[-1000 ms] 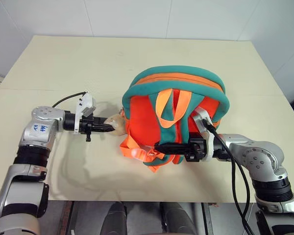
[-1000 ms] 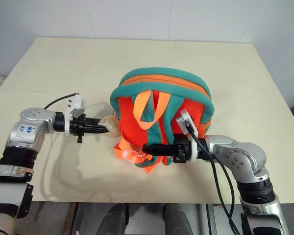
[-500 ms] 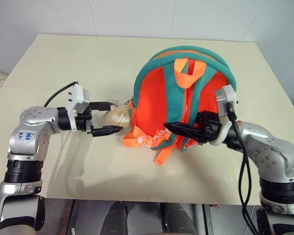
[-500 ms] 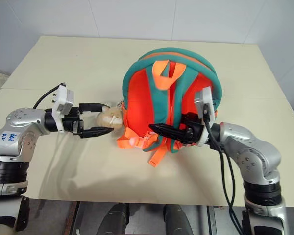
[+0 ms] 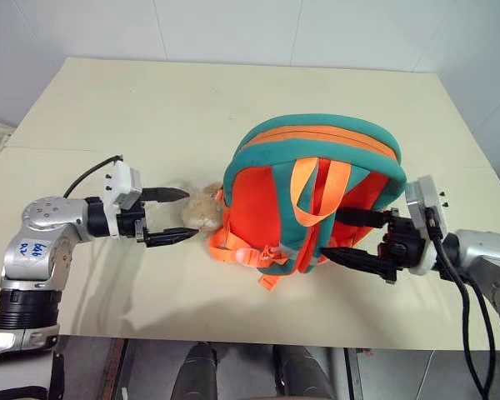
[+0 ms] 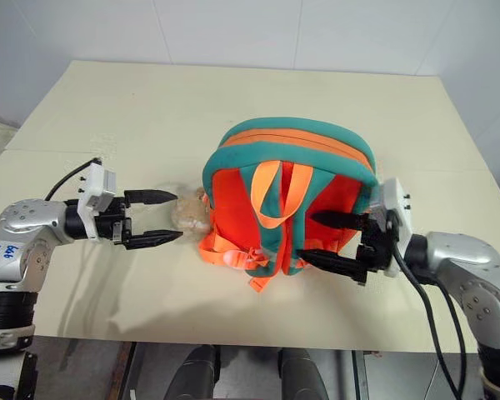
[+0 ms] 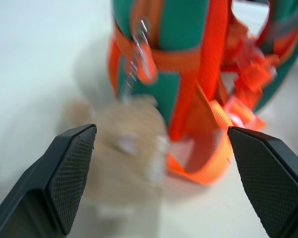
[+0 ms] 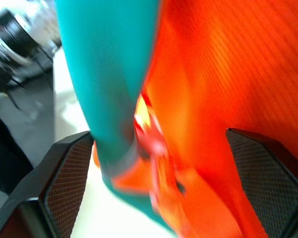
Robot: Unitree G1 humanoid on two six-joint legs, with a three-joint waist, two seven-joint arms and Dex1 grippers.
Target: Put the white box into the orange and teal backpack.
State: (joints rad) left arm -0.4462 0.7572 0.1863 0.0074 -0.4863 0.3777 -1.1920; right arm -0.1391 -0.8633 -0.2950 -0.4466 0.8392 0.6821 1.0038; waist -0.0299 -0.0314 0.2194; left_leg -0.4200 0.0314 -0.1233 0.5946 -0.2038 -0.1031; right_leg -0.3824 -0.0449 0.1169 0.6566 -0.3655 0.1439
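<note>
An orange and teal backpack (image 5: 312, 204) lies on a cream table (image 5: 150, 108), straps up, between two robot claws, both spread wide and holding nothing. The left claw (image 5: 171, 216) points at a tan plush toy (image 5: 202, 212) that lies just beyond its fingertips, hanging at the backpack's near side; the toy is close to the tips but apart from them. The right claw (image 5: 356, 240) faces the backpack from the opposite side, its upper finger over the orange-red back panel and its lower finger near the bottom edge, without closing on either. Blue handwriting marks the left arm (image 5: 35, 248), too small to read.
</note>
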